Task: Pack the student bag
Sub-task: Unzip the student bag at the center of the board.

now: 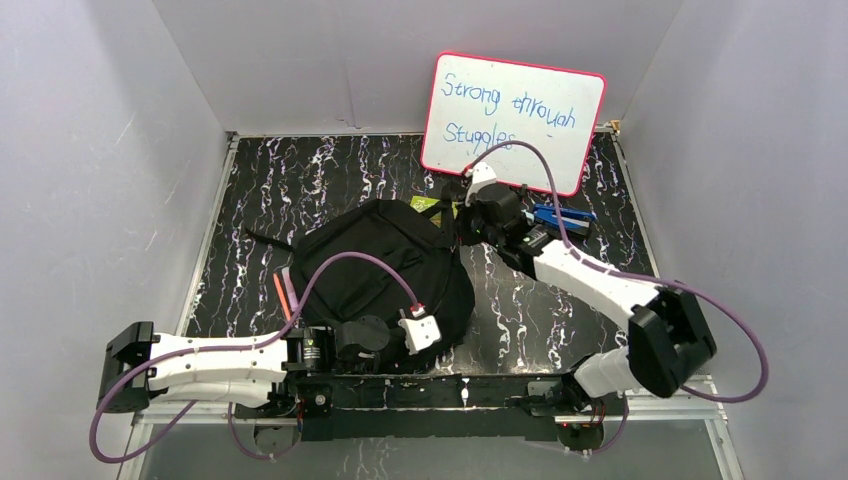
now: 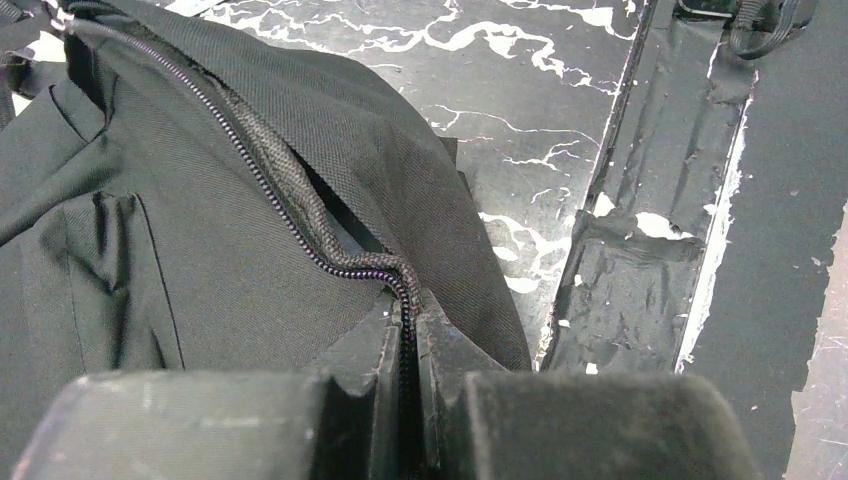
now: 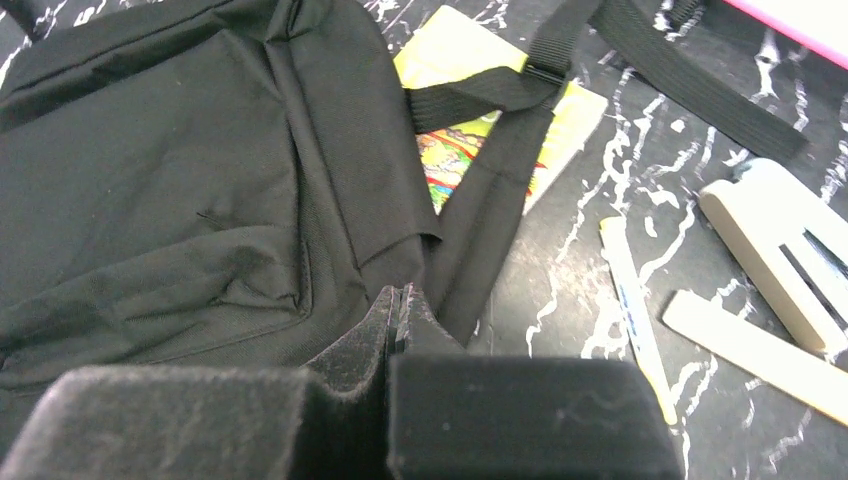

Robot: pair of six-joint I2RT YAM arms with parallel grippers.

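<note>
The student bag [image 1: 380, 270], a soft black backpack, lies flat in the middle of the table. My left gripper [image 2: 408, 318] is shut on the bag's zip edge [image 2: 300, 215] at its near right corner, and the zip teeth run straight in between the jaws. In the top view it sits at the bag's near side [image 1: 432, 338]. My right gripper [image 3: 403, 298] is shut at the bag's far right edge [image 1: 462, 228], beside a black strap [image 3: 500, 200]. Its tips pinch a fold of the black fabric between them.
A yellow booklet [image 3: 470, 140] lies partly under the strap. To the right lie a white and yellow pen [image 3: 635, 310], a white block [image 3: 780, 240] and a white strip [image 3: 750, 350]. A whiteboard [image 1: 512, 120] leans at the back, a blue item [image 1: 560, 215] before it. Pens [image 1: 283, 290] lie left of the bag.
</note>
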